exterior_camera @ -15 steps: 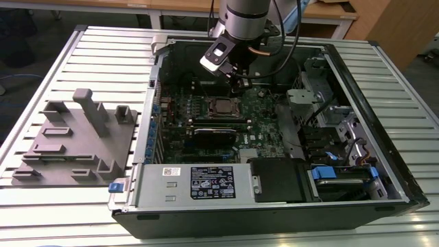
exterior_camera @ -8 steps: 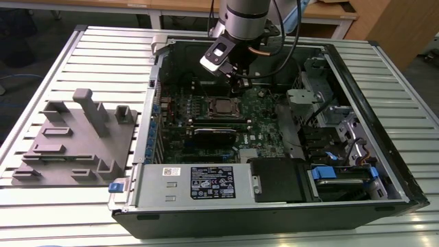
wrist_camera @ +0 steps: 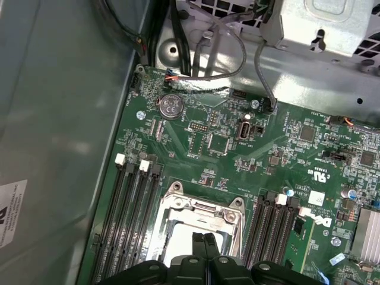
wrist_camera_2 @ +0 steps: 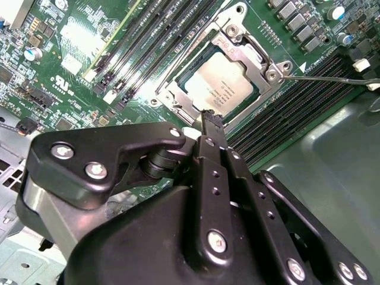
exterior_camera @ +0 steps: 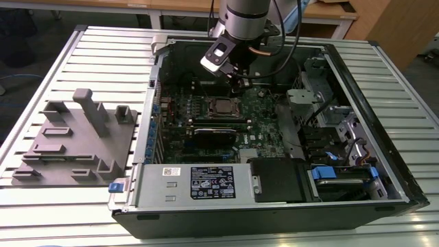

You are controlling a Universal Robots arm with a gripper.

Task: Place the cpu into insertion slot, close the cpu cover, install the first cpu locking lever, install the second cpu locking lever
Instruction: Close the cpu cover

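Hand (wrist_camera_2: pixel 211 120), fingers together, hovers over cpu (wrist_camera_2: pixel 228 83) between memory slots (wrist_camera_2: pixel 142 41).

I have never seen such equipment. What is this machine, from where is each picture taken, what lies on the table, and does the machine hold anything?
The machine is a silver-grey robot arm with a black gripper at its end. The exterior view looks from outside at a slatted metal table. On it lies an open black computer case, and on the exterior view's left a grey moulded fixture with upright blocks. Both wrist views come from cameras riding on the arm and look at the green motherboard. There, the small square chip with a silvery top lies seated, and the thin metal frame cover lies flat around it. The gripper's fingers are shut together and hold nothing; its tip hovers close to the cover's edge, touching or not I cannot tell.
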